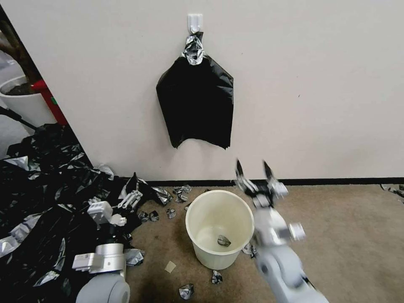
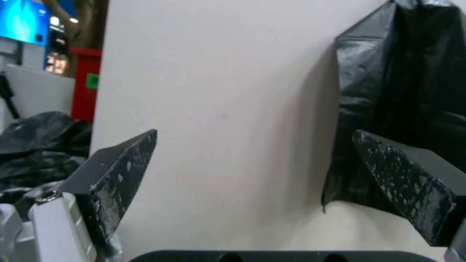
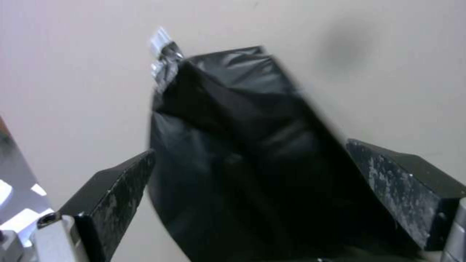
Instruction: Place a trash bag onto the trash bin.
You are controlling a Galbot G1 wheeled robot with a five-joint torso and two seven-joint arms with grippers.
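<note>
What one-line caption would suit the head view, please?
Open right gripper raised toward the trash bag hanging on the wall above the trash bin.

Office-like room: plain wall [image 1: 315,84], brown carpet [image 1: 353,235], potted plant [image 1: 23,99].

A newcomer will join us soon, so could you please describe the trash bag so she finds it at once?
On the cream wall, a white hook holds the trash bag directly above the trash bin. Unlike the crumpled plastic heap on the floor, it hangs flat.
</note>
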